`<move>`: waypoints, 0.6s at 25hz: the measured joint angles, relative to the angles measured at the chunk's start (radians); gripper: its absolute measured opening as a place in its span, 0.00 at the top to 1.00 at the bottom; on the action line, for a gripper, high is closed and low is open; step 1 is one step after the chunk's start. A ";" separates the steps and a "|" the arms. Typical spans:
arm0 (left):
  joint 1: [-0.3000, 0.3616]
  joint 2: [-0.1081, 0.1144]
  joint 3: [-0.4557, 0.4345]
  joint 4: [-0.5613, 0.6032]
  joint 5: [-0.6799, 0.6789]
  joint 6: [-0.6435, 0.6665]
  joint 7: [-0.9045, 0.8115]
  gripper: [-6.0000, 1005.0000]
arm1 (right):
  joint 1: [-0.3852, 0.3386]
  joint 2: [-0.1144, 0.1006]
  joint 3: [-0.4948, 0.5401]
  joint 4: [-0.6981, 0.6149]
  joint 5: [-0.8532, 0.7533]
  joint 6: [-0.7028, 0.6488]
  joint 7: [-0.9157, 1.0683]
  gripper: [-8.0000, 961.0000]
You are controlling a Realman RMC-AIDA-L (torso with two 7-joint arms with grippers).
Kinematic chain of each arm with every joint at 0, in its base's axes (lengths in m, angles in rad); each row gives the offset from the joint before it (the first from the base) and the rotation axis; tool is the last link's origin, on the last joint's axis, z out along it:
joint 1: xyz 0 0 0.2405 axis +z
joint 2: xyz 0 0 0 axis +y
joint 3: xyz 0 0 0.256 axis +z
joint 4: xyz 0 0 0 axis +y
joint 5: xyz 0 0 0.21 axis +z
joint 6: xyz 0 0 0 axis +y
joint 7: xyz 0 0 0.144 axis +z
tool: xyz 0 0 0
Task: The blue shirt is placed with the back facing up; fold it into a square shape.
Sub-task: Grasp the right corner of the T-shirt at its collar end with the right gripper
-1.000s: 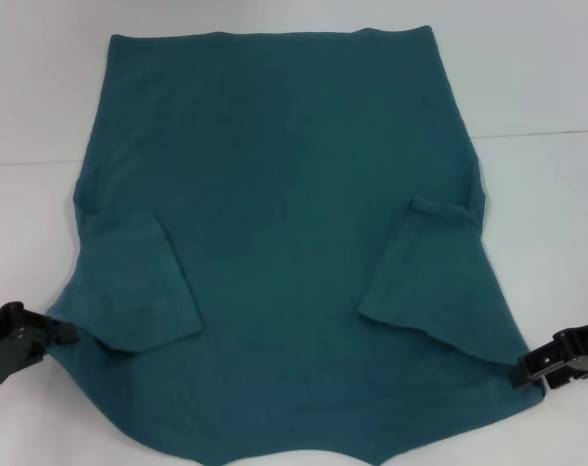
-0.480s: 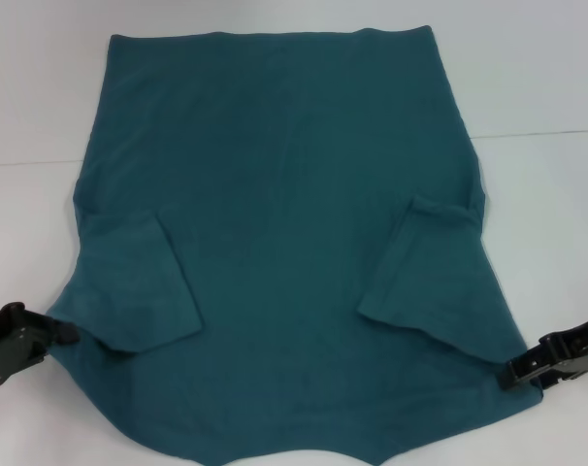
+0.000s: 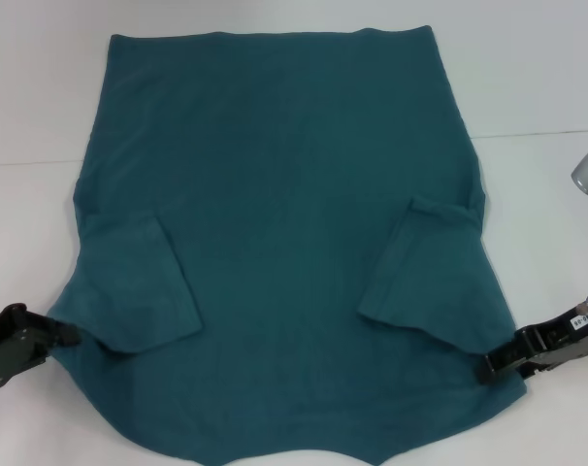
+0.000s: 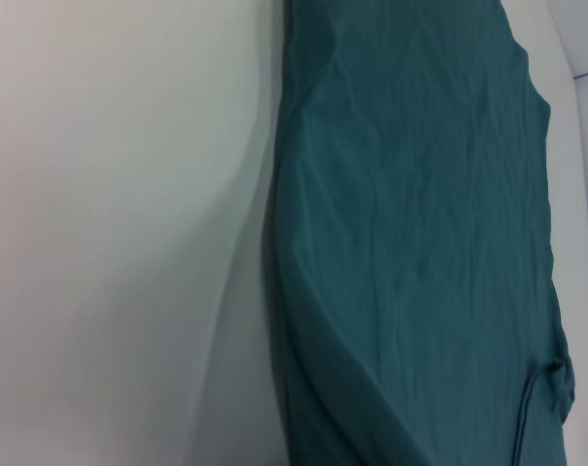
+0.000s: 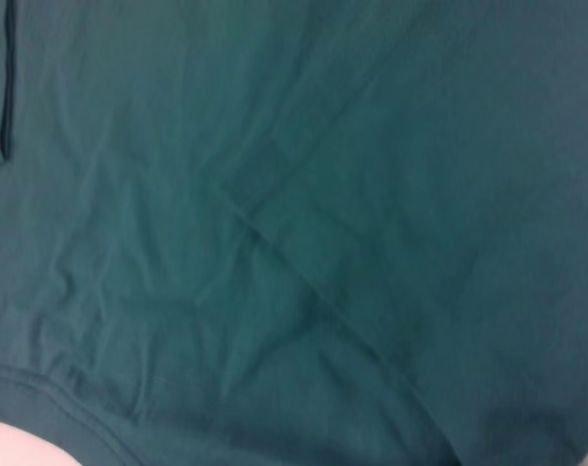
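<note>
Plainly the blue shirt (image 3: 284, 243) lies flat on the white table (image 3: 527, 87), sleeves folded inward; soft and limp, it is best taken at the near corners. The left gripper (image 3: 59, 334) and right gripper (image 3: 490, 367) sit at those edges; the left is pinching cloth; whether the right is too I cannot tell. Both wrist views show creases in the cloth; the head view alone shows the whole outline.

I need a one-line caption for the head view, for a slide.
Blue shirt lies flat on a white table, both sleeves folded inward; left gripper and right gripper sit at its near side edges.
</note>
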 joint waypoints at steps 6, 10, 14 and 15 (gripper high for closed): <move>-0.001 0.000 -0.001 -0.001 0.000 0.000 0.000 0.94 | 0.002 0.001 0.010 0.000 -0.001 0.000 0.005 0.29; -0.004 0.000 0.000 -0.002 0.000 0.000 0.000 0.93 | 0.004 0.000 0.005 0.000 -0.005 -0.007 0.003 0.40; -0.005 0.000 0.001 -0.002 0.000 0.000 0.000 0.93 | 0.004 -0.004 0.004 0.000 -0.006 -0.012 0.004 0.55; -0.005 0.000 0.002 -0.002 0.000 0.000 0.000 0.93 | 0.004 -0.005 0.004 0.000 -0.006 -0.012 0.004 0.60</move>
